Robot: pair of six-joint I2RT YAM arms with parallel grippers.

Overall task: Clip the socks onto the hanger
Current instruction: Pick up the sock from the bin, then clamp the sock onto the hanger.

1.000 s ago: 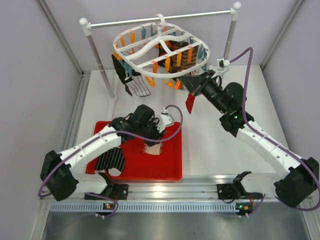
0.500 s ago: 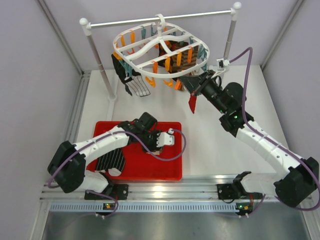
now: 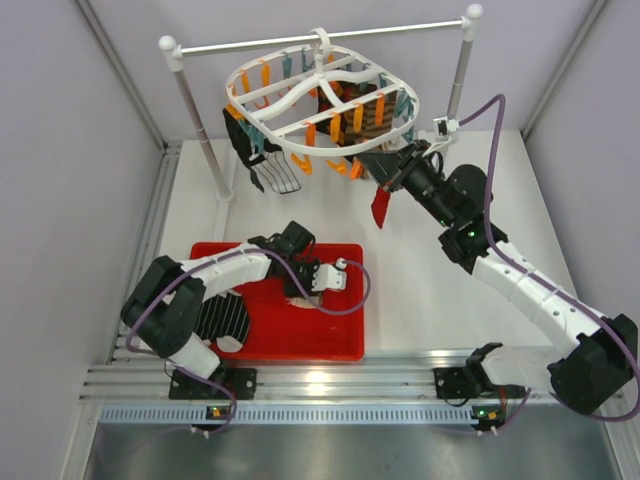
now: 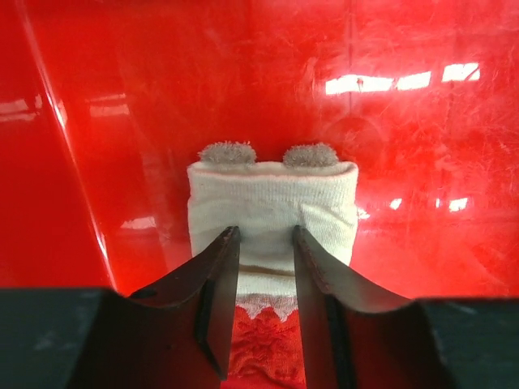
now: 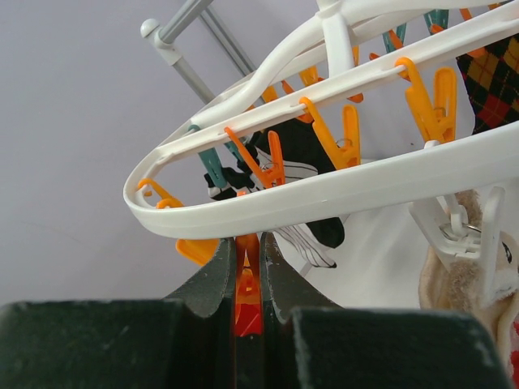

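Note:
My left gripper [image 3: 306, 288] is low in the red tray [image 3: 340, 345], and in its wrist view [image 4: 263, 239] the jaws are closing on a white sock [image 4: 324, 207] with two grey pom-poms that lies on the tray floor. My right gripper [image 3: 386, 175] is shut on an orange clip [image 5: 247, 279] under the near rim of the white hanger [image 3: 283, 143], whose rim also shows in the right wrist view [image 5: 324, 190]. A dark red sock [image 3: 380, 206] dangles below that clip. A black striped sock [image 3: 270, 168] and a brown plaid sock [image 3: 372, 115] hang from the hanger.
Another black striped sock [image 3: 222, 320] lies at the tray's left end. The hanger hangs from a white rod [image 3: 320, 36] on two posts [image 3: 205, 130]. A beige sock [image 5: 462, 284] hangs from a white clip at right. Grey walls close in both sides.
My left gripper has come down onto the tray floor with the white sock. My right gripper has stayed at the clip; the dark red sock has swung slightly.

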